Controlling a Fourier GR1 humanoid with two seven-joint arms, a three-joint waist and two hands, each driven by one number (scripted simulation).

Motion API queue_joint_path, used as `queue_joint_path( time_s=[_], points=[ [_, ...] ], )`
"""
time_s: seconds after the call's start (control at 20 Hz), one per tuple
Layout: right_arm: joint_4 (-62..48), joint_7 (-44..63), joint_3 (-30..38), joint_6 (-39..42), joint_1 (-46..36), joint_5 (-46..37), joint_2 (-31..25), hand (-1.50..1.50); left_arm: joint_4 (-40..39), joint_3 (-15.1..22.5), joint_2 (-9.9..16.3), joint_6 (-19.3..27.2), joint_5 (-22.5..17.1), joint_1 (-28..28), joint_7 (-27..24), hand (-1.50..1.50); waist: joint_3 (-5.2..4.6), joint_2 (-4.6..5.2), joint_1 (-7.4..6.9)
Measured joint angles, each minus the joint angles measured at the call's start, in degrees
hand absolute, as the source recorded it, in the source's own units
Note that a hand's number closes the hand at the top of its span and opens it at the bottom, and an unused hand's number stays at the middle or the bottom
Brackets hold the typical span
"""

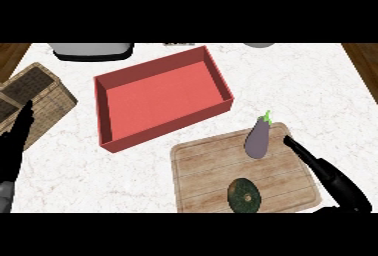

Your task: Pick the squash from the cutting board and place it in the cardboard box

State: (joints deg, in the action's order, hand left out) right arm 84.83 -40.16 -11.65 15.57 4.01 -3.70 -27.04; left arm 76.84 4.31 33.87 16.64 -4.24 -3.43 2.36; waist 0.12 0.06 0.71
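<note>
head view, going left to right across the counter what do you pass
left hand → wicker basket → red box → dark green squash on the cutting board → eggplant → right hand

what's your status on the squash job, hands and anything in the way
Right hand open beside wooden cutting board, left hand open, resting at left. Round dark green squash on board, untouched. Purple eggplant nearby, red box open.

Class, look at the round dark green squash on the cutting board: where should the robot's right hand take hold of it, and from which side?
Grip the squash across its rounded sides, coming from above and the right. It lies low on the cutting board, and the right hand, open, is nearest. The eggplant lies farther back, probably clear.
</note>
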Motion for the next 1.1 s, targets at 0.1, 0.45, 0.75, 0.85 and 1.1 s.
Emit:
queue_joint_path(
  time_s=[0.1,0.45,0.75,0.85,1.1],
  points=[
    [-0.7,-1.9,0.5,-1.3,-1.1,-3.4,-1.7,-1.50,-0.9,-0.3,0.0,-0.3,0.4,-0.7,-0.4,0.00,-0.01,-0.03,-0.19],
    [3.4,5.2,-2.5,-2.0,-5.7,-16.9,-9.2,-1.50,-1.5,0.3,-1.1,0.1,1.9,-2.4,0.8,0.00,-0.15,-0.10,-0.63],
    [9.9,17.8,-7.9,3.9,-8.9,-24.8,-11.6,-1.50,-2.2,-0.1,-1.8,-0.3,2.8,-2.0,-0.1,0.00,-0.17,-0.17,-0.82],
    [10.9,22.0,-9.5,6.9,-10.9,-26.3,-10.6,-1.50,-1.7,-0.5,-1.7,-0.8,2.8,-1.5,-0.2,0.00,-0.16,-0.16,-1.00],
    [13.2,30.2,-13.0,12.0,-12.6,-30.2,-6.7,-1.50,-1.8,-1.4,-2.7,-1.1,4.3,-2.5,1.0,0.00,-0.14,-0.12,-0.89]
  ],
)
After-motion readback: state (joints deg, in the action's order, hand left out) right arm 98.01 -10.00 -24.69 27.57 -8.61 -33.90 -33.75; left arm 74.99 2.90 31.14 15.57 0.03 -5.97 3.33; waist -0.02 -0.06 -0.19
